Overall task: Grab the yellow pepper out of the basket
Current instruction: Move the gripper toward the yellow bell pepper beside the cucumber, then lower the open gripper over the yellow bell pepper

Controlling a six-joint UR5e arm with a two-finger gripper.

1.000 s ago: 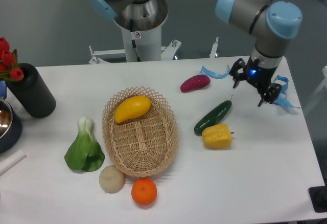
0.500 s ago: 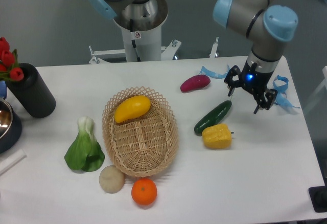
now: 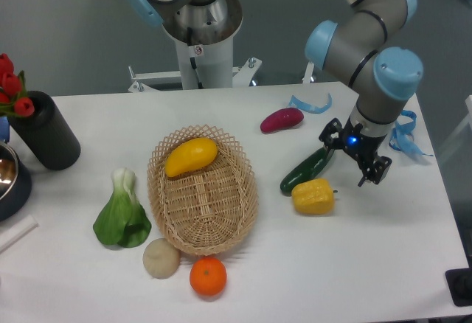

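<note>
Yellow and blocky, the yellow pepper point(image 3: 313, 196) lay on the white worktop point(image 3: 369, 264), well to the right of the basket point(image 3: 203, 189) and not inside it, its stub stem pointing right. Just above it a dark green cucumber point(image 3: 306, 169) lay slanted, its lower end close to the pepper. The gripper point(image 3: 354, 161) hung just right of the cucumber and above and to the right of the pepper, its jaws spread apart and holding nothing, a small blue light glowing on its body. The arm's grey links and pale blue joint caps rose from it toward the top right. Inside the woven tan basket, against its upper left side, rested a smooth elongated yellow-orange fruit point(image 3: 191, 156). A purple sweet potato point(image 3: 281, 119) lay near the back of the worktop, with a curl of blue ribbon point(image 3: 310, 105) beside it. Left of the basket lay a bok choy point(image 3: 122, 216); just below the basket's rim sat a pale round potato point(image 3: 161, 257) and an orange point(image 3: 208, 276), near each other. At the far left stood a black cylinder point(image 3: 46, 130) holding red tulips point(image 3: 10, 87).
</note>
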